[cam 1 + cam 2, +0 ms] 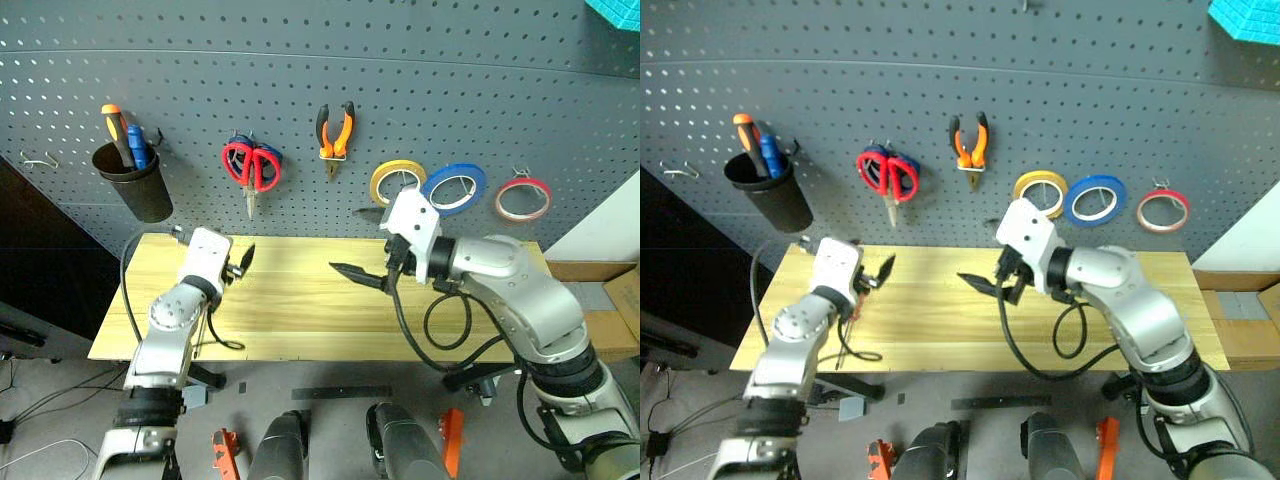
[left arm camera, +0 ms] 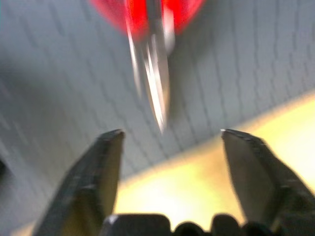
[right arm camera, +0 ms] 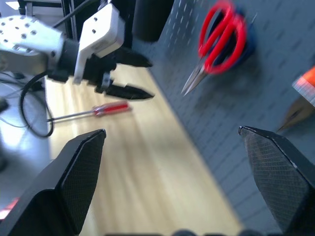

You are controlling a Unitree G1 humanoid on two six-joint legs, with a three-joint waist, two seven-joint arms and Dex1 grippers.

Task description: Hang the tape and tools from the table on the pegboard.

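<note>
Light yellow wooden tabletop (image 1: pixel 300 310): centre of frame bare between the two black-fingered grippers; slim red-handled screwdriver (image 3: pixel 110 108) lies near its left end.
Dark grey perforated pegboard (image 1: pixel 300 60): upper band free; middle row taken by black cup (image 1: pixel 135 185), red-handled scissors (image 1: pixel 251 167), orange-and-black pliers (image 1: pixel 336 132), and yellow (image 1: pixel 396 181), blue (image 1: pixel 453 188) and red (image 1: pixel 522 199) tape rings.

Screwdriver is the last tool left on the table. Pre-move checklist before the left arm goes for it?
1. Left gripper open, empty: ok.
2. Right gripper open, empty: ok.
3. Screwdriver lying flat on the table, unobstructed: ok.
4. Left gripper lined up on the screwdriver: not ok, it sits above it.
5. Red-handled scissors, pliers, blue tape hung on the pegboard: ok.
6. Free hook for the screwdriver: ok.
</note>
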